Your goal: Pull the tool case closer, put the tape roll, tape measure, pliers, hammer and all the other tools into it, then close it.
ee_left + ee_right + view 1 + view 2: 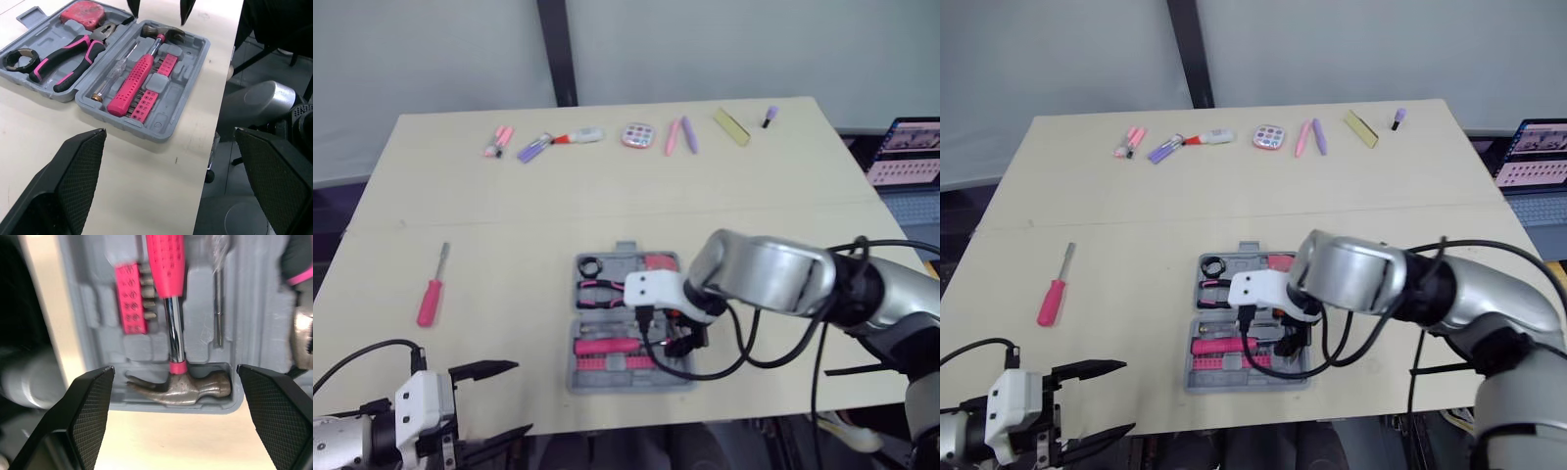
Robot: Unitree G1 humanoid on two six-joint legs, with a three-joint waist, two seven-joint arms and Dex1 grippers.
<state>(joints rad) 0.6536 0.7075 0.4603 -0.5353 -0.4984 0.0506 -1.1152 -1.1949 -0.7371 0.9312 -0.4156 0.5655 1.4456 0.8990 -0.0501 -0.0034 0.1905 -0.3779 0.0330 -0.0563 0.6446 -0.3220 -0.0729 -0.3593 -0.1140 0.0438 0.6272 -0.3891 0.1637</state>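
Grey moulded tool case (168, 105) cradles pink-handled hammer (172, 340); left pincer (168, 132) and right pincer (174, 368) gape wide.

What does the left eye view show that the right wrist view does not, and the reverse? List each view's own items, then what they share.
The left eye view adds the loose pink screwdriver on the table, the row of pens along the far edge, the tape roll in the case, and the open left gripper. The right wrist view adds a close look at the steel hammer head seated in its recess, with the right gripper open to either side. Both share the open grey tool case and the pink hammer handle.
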